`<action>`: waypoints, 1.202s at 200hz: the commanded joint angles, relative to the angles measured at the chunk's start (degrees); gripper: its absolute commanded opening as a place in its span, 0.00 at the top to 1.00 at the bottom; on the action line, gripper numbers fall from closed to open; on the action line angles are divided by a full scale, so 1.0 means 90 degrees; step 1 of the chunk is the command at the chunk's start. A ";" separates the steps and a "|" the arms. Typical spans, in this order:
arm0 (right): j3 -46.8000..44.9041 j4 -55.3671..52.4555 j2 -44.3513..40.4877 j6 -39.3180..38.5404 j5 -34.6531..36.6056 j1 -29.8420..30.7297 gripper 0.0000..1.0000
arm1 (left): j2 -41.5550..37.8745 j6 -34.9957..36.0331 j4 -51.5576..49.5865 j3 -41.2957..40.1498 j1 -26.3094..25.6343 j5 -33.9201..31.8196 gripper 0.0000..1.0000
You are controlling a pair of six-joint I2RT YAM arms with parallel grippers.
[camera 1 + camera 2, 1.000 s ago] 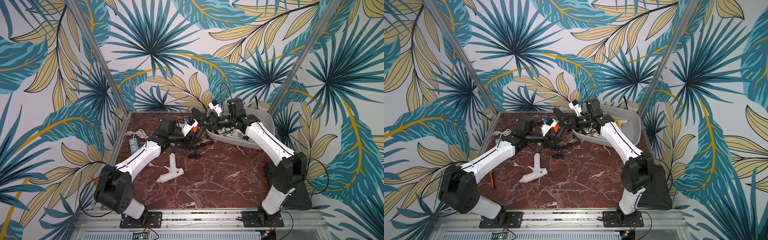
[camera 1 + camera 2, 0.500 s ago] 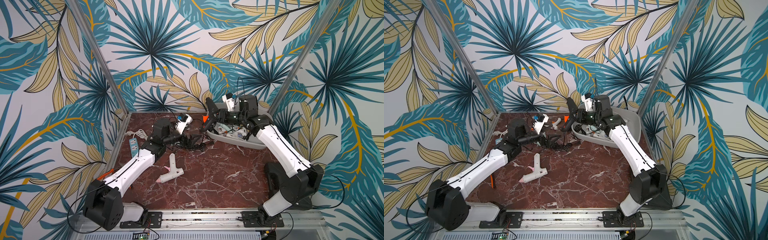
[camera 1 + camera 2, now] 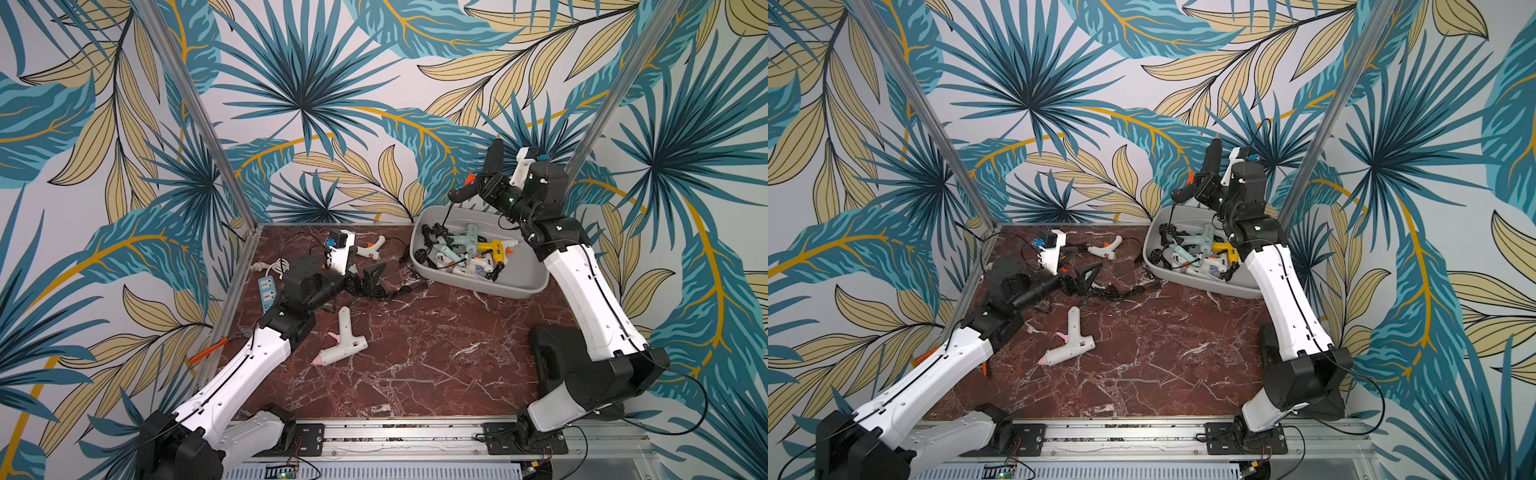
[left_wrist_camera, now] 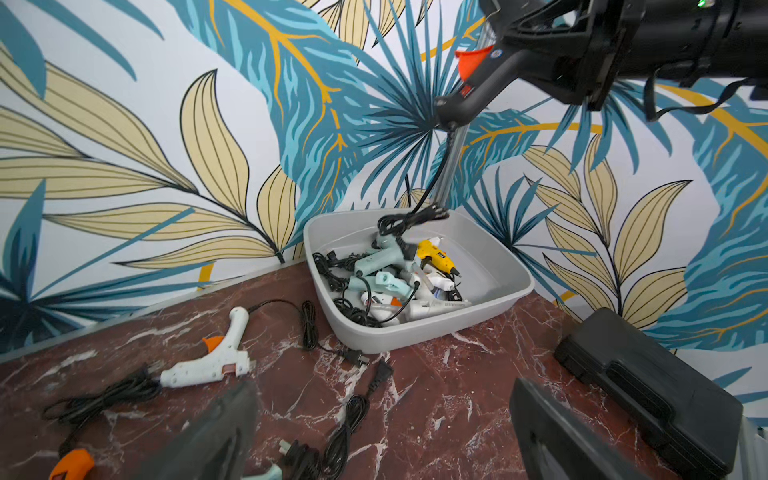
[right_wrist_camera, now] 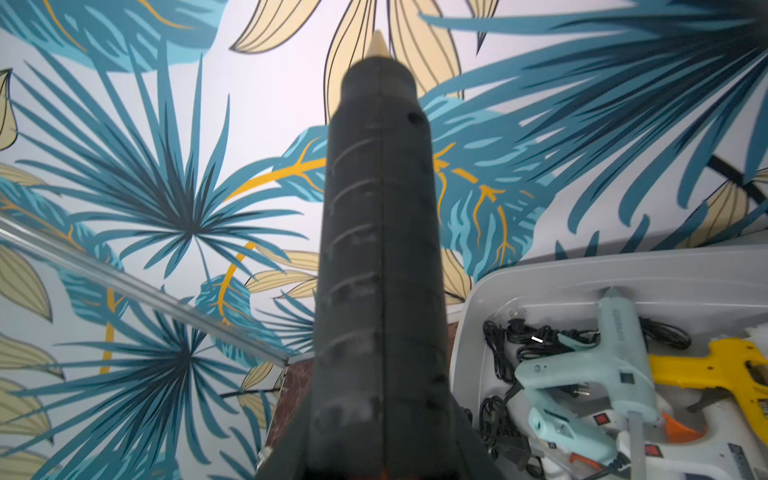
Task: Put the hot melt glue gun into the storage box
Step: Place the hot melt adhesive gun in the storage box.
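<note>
My right gripper (image 3: 487,188) is shut on a black hot melt glue gun (image 3: 493,163) with an orange trigger, held nozzle-up in the air above the back left corner of the grey storage box (image 3: 478,287). Its black cord (image 4: 436,183) hangs down into the box, where several glue guns lie. In the right wrist view the black glue gun (image 5: 378,249) fills the middle, with the box (image 5: 582,270) beside it. My left gripper (image 3: 371,277) stands open well above the table, with nothing between its fingers (image 4: 552,432). A white glue gun (image 3: 341,345) lies mid-table.
Another white glue gun (image 4: 208,365) with an orange trigger lies near the back wall, and loose black cords (image 4: 349,415) trail across the table. A power strip (image 3: 267,291) sits at the left edge. A flat black case (image 4: 648,382) lies at the right.
My left gripper has opened, let go of the black glue gun and drawn back to the left. My right gripper has carried the gun up and to the right, over the box.
</note>
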 commanded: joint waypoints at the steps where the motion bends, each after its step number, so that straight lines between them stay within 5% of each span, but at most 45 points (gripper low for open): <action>1: 0.0161 0.0504 0.0281 0.0082 0.0635 -0.0160 1.00 | -0.0084 -0.0195 -0.0190 -0.0190 -0.0012 -0.0356 0.00; 143: -0.2559 0.1686 0.0546 0.0356 0.0599 -0.0790 1.00 | 0.0097 -0.0371 -0.0064 -0.0535 0.0002 -0.0498 0.00; 240: -0.4172 0.3412 0.0555 0.0437 0.0257 -0.1799 1.00 | 0.0095 -0.0447 0.0151 -0.0770 0.0000 -0.0505 0.00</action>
